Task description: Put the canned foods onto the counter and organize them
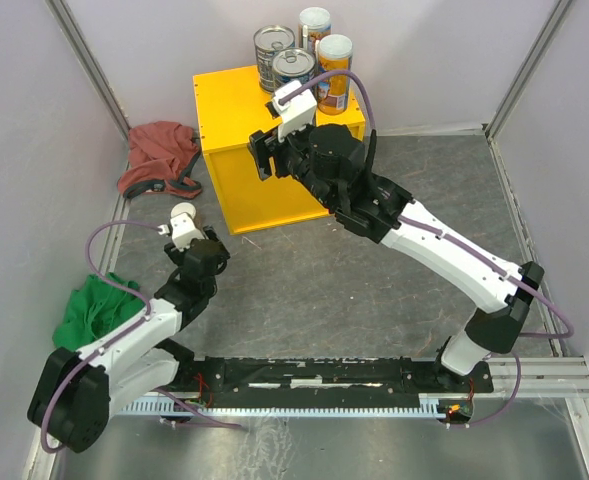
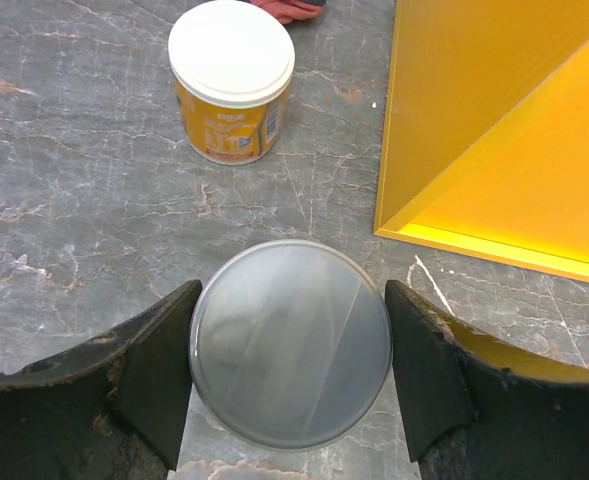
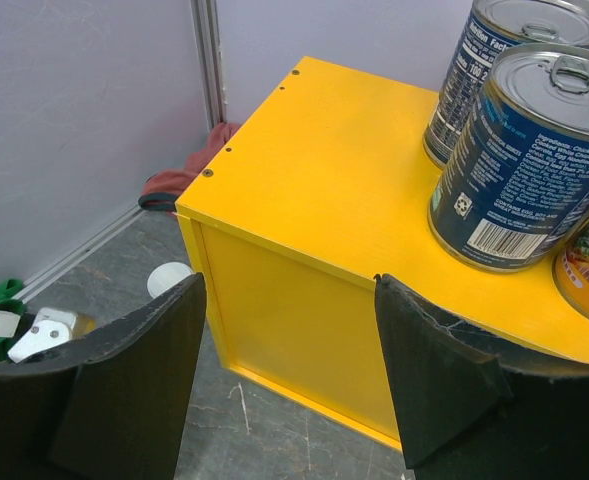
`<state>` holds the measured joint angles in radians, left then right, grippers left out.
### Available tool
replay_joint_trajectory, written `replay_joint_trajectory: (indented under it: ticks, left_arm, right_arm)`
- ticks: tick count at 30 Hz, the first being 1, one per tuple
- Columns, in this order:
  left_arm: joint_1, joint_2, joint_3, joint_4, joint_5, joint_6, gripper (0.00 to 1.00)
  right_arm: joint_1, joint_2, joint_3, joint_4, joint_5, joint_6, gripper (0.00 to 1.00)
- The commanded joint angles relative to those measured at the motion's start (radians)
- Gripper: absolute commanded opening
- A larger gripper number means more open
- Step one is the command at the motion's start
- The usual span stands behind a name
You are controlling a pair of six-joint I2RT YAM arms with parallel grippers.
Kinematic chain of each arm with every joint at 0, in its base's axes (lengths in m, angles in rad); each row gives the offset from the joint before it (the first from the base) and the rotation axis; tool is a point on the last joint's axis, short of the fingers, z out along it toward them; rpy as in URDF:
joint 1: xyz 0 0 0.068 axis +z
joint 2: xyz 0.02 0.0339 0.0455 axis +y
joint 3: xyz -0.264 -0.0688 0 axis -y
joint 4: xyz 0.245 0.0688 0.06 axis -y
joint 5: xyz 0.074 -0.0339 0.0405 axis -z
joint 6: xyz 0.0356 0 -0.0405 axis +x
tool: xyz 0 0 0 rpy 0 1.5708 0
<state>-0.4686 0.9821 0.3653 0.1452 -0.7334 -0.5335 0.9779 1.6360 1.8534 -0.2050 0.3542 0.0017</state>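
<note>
The yellow counter [image 1: 232, 110] carries two blue-labelled tins [image 1: 273, 42] [image 1: 294, 66] and two orange-labelled cans [image 1: 315, 22] [image 1: 335, 55] at its back right. My right gripper [image 1: 266, 150] is open and empty above the counter's front edge [image 3: 314, 150], with the tins [image 3: 534, 150] to its right. My left gripper [image 2: 291, 290] is low over the floor, its fingers against both sides of a short grey-lidded can [image 2: 289, 345]. A second short white-lidded can [image 2: 231, 80] stands on the floor ahead of it [image 1: 182, 212]. In the top view the held can is hidden under the left wrist.
A red cloth [image 1: 159, 155] lies against the left wall behind the standing can. A green cloth [image 1: 94, 305] lies by the left arm. The counter's side [image 2: 494, 120] is close on the left gripper's right. Grey walls close in the floor.
</note>
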Motion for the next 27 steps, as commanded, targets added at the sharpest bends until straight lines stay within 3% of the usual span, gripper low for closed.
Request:
replay_joint_trajectory:
  ticks: [1, 5, 12, 27]
  left_arm:
    - [-0.010, -0.096, 0.074, -0.056, -0.067, 0.018, 0.15]
    - [-0.025, -0.159, 0.135, -0.115, -0.066, 0.032, 0.03]
    - [-0.057, -0.190, 0.298, -0.171, -0.059, 0.090, 0.03]
    - [-0.094, -0.089, 0.662, -0.239, 0.009, 0.244, 0.03]
  right_arm:
    - [0.007, -0.065, -0.012, 0.047, 0.026, -0.012, 0.76]
    - [0.010, -0.084, -0.030, 0.048, 0.036, -0.016, 0.76]
    - [0.009, -0.127, -0.080, 0.050, 0.053, -0.015, 0.76]
    - [0.010, -0.197, -0.154, 0.058, 0.084, -0.030, 0.76]
